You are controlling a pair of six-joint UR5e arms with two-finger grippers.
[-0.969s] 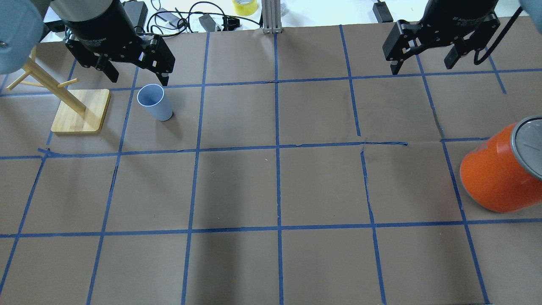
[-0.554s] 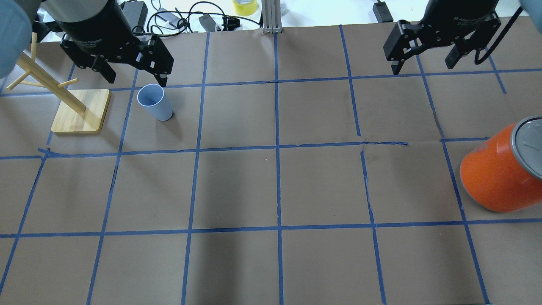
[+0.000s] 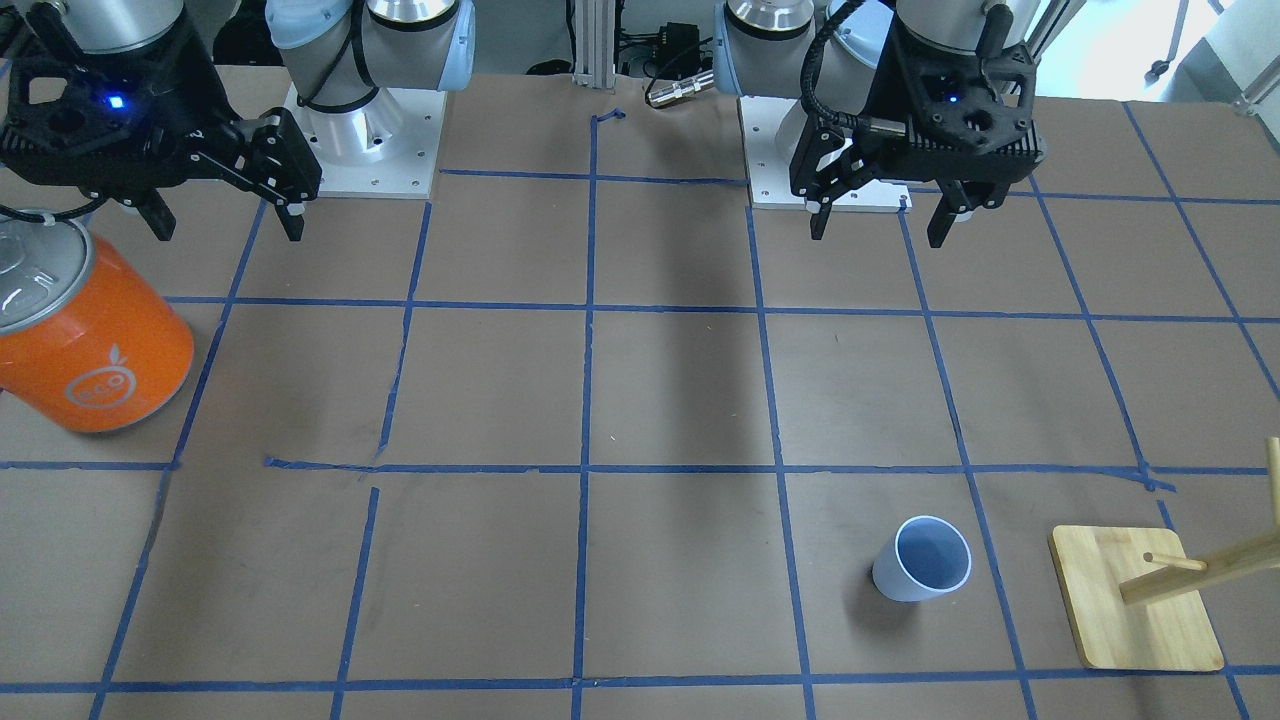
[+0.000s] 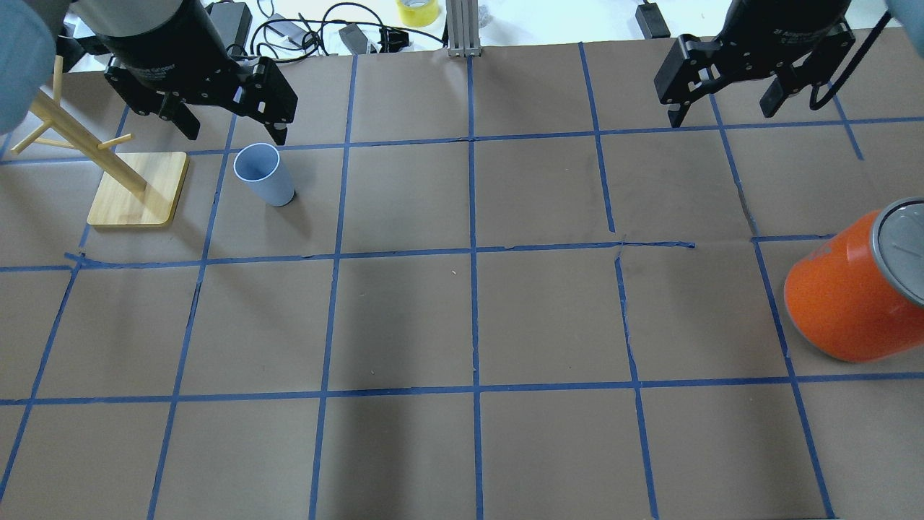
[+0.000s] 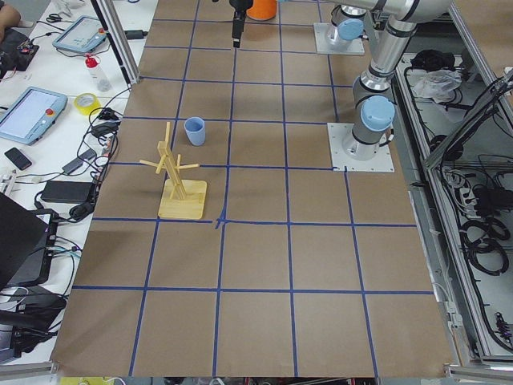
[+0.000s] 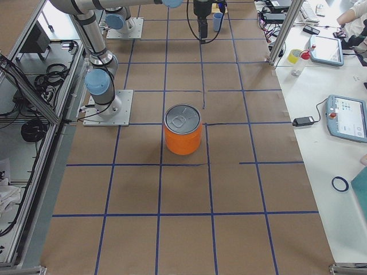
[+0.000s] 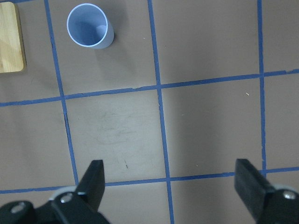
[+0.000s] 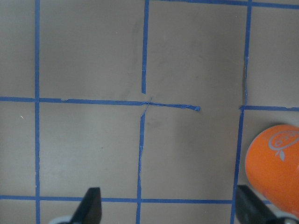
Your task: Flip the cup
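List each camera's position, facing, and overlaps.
Front-facing: across table, facing bases; left gripper, right gripper.
Overhead: behind robot, looking down; both grippers.
Exterior left: table end by rack, left arm near.
Exterior right: opposite end; orange can, right arm near.
Left wrist: down at cup; open fingers.
Right wrist: down at orange can; open fingers.
Shared: overhead, left wrist both show cup.

My left tool (image 4: pixel 234 135) hangs raised on the left side, pointing straight down, jaws spread wide with nothing between them. My right tool (image 4: pixel 722 117) hangs raised on the right side, well apart from the left one, also pointing down, jaws spread wide and empty.
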